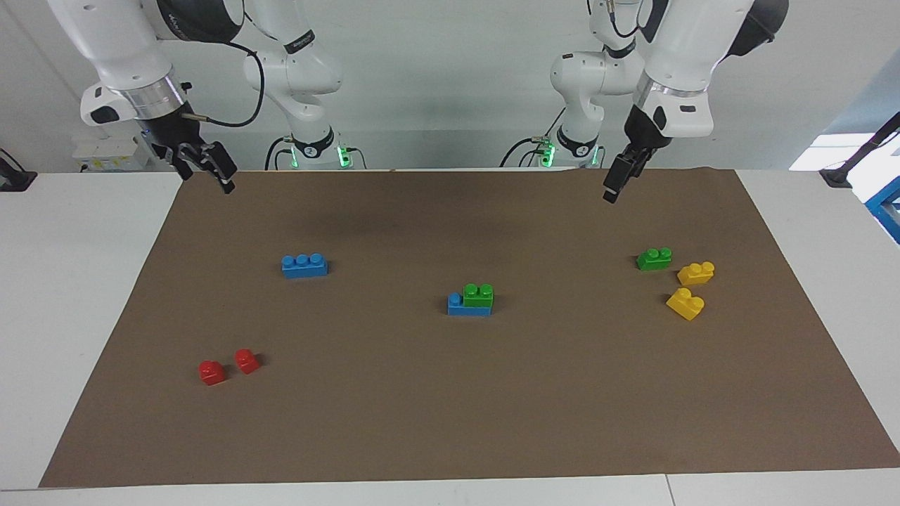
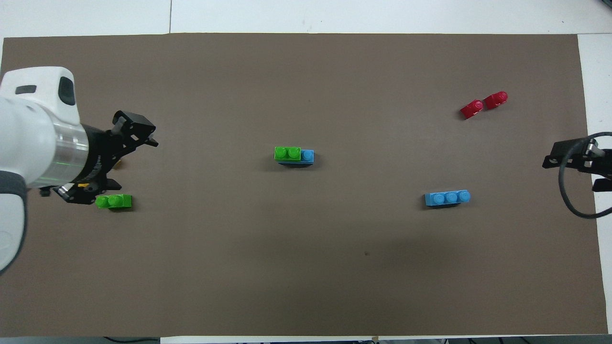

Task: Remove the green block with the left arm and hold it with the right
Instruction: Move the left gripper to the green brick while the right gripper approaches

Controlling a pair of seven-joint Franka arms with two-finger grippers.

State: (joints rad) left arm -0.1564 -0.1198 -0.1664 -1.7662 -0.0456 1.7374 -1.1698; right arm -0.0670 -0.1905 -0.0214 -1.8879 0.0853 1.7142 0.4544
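Above the desk's short edge on the right arm's side, near the middle: right gripper (image 1: pixel 209 172), fingers parted, empty. At mid-desk: green block (image 1: pixel 478 294) atop a blue three-stud brick (image 1: pixel 460 306). Toward the left arm's corner: left gripper (image 1: pixel 612 188), spread wide, empty.

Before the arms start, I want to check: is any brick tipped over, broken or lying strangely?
One yellow brick lies turned at an angle near the other yellow brick. Nothing looks broken.

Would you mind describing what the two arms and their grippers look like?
Both arms are glossy white with dark joint sections and a silver ring at the wrist. The left gripper and the right gripper are black, two-fingered, with thin black cables looping alongside. Green lights glow at both bases.
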